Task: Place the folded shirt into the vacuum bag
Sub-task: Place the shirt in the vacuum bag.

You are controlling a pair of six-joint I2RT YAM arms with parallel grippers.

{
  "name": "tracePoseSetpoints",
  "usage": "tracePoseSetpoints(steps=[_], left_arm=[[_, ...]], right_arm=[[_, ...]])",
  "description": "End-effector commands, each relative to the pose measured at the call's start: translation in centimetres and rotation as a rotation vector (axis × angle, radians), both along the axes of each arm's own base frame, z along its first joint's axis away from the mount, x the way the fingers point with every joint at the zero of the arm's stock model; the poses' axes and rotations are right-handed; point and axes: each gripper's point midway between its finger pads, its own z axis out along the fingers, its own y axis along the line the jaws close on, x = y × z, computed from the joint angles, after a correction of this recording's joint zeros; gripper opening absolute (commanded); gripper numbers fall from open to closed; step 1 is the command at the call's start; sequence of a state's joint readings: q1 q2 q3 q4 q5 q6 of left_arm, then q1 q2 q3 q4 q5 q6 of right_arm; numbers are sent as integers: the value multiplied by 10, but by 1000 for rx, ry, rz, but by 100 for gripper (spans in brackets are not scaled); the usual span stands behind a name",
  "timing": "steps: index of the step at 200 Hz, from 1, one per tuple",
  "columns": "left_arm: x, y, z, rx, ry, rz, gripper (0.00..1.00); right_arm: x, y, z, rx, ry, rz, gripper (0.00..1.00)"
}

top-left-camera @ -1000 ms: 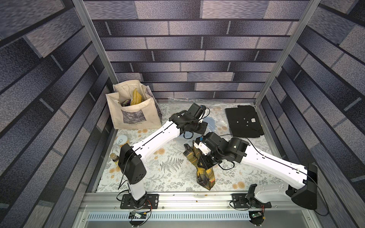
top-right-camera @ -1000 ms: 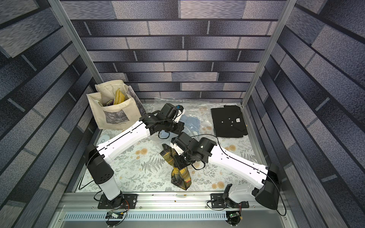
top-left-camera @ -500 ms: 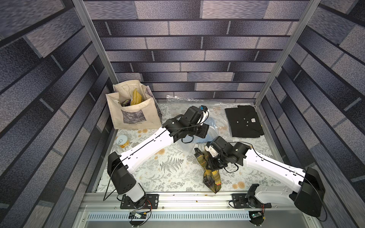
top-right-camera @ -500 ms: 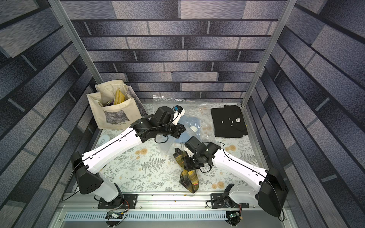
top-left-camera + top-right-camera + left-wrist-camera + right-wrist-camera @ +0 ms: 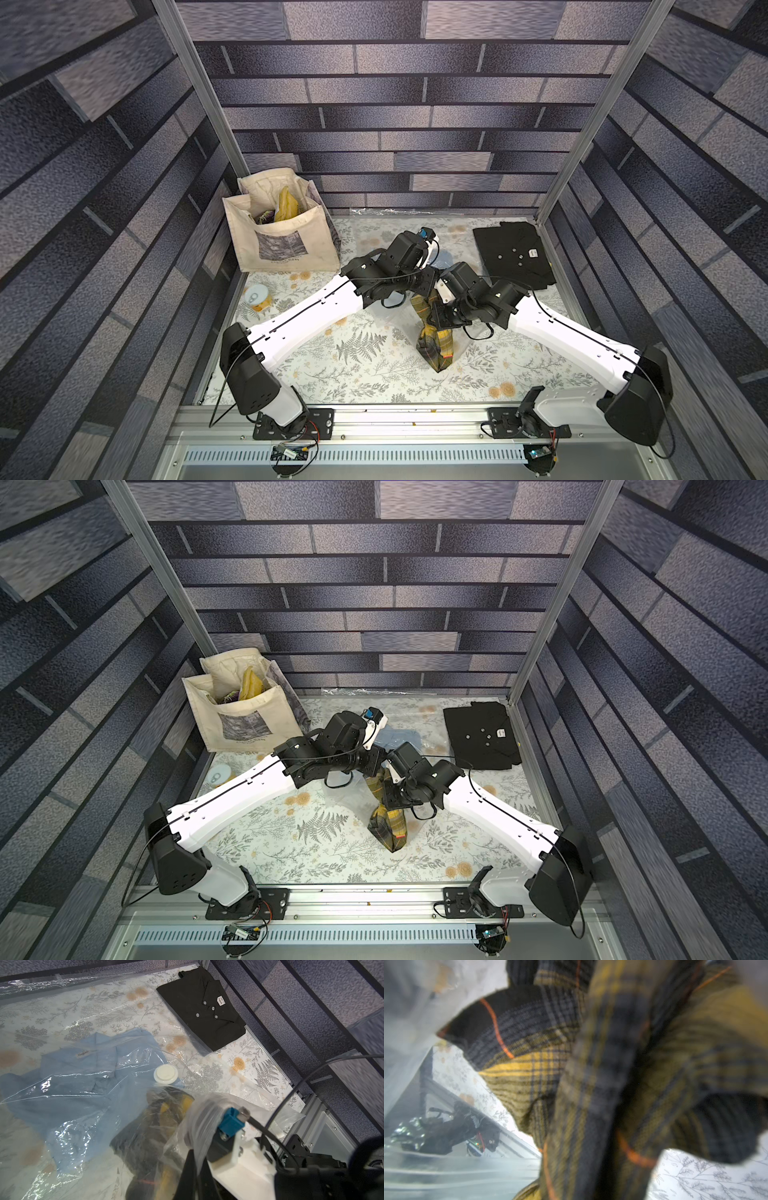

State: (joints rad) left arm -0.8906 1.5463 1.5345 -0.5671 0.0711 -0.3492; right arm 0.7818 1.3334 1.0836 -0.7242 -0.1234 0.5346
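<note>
Plaid shirt (image 5: pixel 434 353) clamped in your right jaws: push it toward 12 o'clock while left jaws pinch bag (image 5: pixel 116 1009) open.

No legible text anywhere. Small white brand label on black shirt (image 5: pixel 199 1007), far right; similar label on blue shirt (image 5: pixel 83 1076) inside vacuum bag (image 5: pixel 104 1014); tiny print line on tote bag (image 5: pixel 286 245), far left.

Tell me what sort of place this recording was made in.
Probably a staged robot test cell, not a real room: aluminium frame posts hold printed brick wall panels, with a floral tablecloth laid as decor.
</note>
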Motion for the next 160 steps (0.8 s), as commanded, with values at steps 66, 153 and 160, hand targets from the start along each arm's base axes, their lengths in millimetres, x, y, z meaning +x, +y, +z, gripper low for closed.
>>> tracePoseSetpoints(steps=[66,153,160], left_arm=[[-19,-15,24,-91,-1,-72,4],[-30,-16,27,-96,-7,-85,4],[-30,-16,29,-99,-9,-86,4]], right_arm=[[16,14,7,75,-52,11,0],[50,31,18,77,-213,56,0],[52,25,1,36,-211,51,0]])
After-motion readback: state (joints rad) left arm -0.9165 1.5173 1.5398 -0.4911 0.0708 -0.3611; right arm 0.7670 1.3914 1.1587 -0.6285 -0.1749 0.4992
